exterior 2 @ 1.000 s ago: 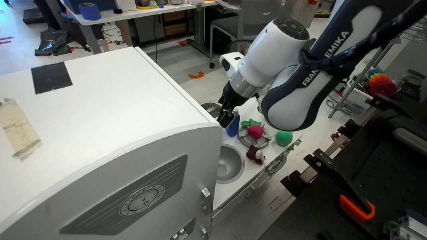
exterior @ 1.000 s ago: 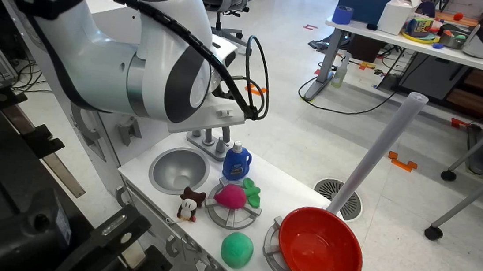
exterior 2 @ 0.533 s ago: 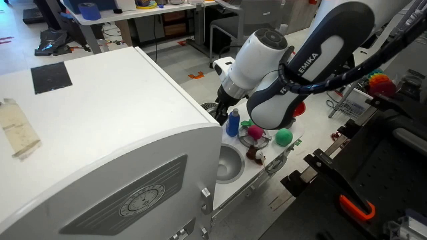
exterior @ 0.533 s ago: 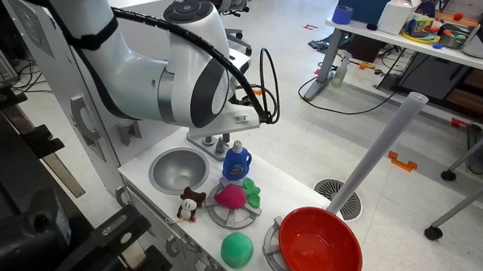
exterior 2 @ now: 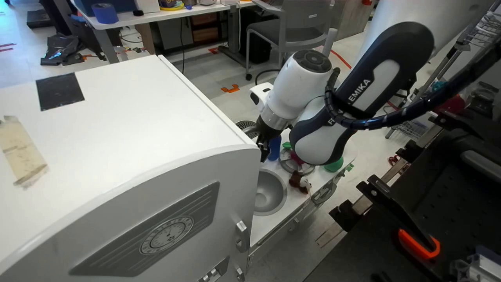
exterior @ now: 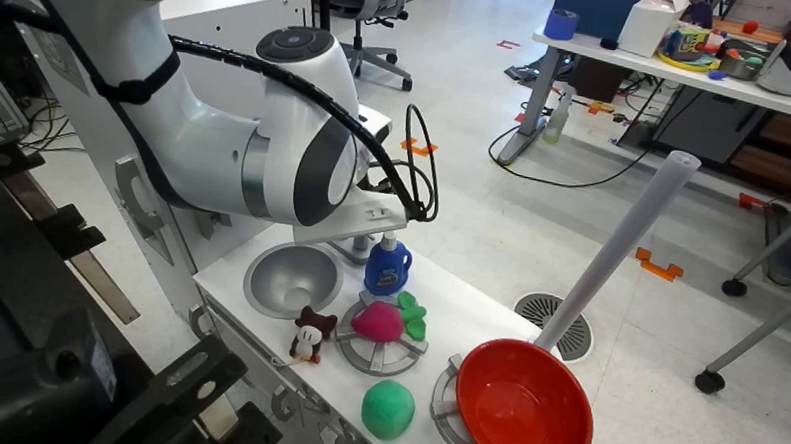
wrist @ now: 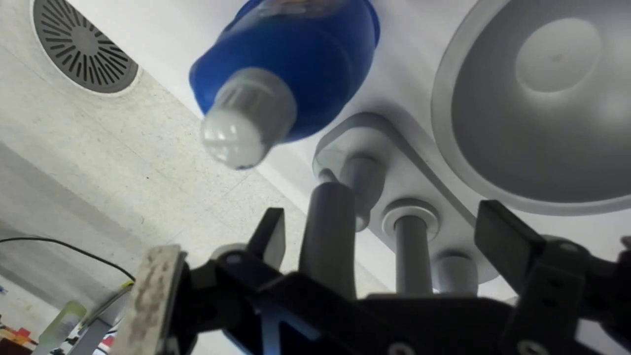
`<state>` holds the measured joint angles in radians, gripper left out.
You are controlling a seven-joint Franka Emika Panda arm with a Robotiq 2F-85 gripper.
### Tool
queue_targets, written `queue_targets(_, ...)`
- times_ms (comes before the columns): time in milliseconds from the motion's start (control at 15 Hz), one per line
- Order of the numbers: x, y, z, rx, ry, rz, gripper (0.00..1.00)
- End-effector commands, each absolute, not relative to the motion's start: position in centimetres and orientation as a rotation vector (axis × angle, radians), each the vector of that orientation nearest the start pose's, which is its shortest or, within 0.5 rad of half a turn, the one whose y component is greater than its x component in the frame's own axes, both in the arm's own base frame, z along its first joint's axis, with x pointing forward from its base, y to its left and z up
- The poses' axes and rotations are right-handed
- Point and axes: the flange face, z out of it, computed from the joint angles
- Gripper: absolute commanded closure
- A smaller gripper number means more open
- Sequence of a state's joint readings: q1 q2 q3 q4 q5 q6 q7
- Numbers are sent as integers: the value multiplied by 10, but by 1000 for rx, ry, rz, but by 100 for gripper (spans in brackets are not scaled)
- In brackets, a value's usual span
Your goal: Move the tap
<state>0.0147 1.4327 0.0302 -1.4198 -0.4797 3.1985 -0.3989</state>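
Note:
The tap [wrist: 413, 256] is a grey toy faucet on a flat grey base plate beside the sink. In the wrist view its upright post and the hanging end of its spout [wrist: 329, 231] both stand between my fingers; the upper arch is hidden behind the gripper body. My gripper [wrist: 384, 227] is open, with a finger on either side, and I see no finger pressed on the tap. In an exterior view the gripper [exterior 2: 264, 152] hangs down beside the blue bottle. In an exterior view only part of the tap's base [exterior: 358, 249] shows below the wrist.
A blue bottle [exterior: 386, 270] stands close to the tap, also in the wrist view [wrist: 315, 64]. The sink basin [exterior: 288, 280] adjoins the base. A plush toy [exterior: 308, 340], pink radish [exterior: 380, 322], green ball [exterior: 388, 410] and red bowl [exterior: 523, 408] are on the counter. A white cabinet [exterior 2: 129, 133] rises beside it.
The arm first moved toward the bottle's side, then came down and slightly back, covering more of the tap's base. The counter objects stay where they were.

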Motion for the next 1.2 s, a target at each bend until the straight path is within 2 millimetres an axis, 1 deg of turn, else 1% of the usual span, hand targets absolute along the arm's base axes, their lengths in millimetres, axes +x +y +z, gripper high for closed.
queue_targets(0,602,74,-121,-2828,-1425,-445,0)
queue_targets(333,579,82,-117,-2771,-1449,-393,0)
queue_targets(600,551,97,-108,-2702,-1442,-307,0)
queue_targets(667,527,99,-104,-2689,-1431,-289,0)
queue_targets(733,521,100,-103,-2686,-1421,-273,0)
queue_targets(800,518,98,-102,-2693,-1410,-268,0)
queue_targets(1000,520,89,-94,-2712,-1397,-270,0)
queue_targets(1133,516,86,-84,-2726,-1370,-246,0)
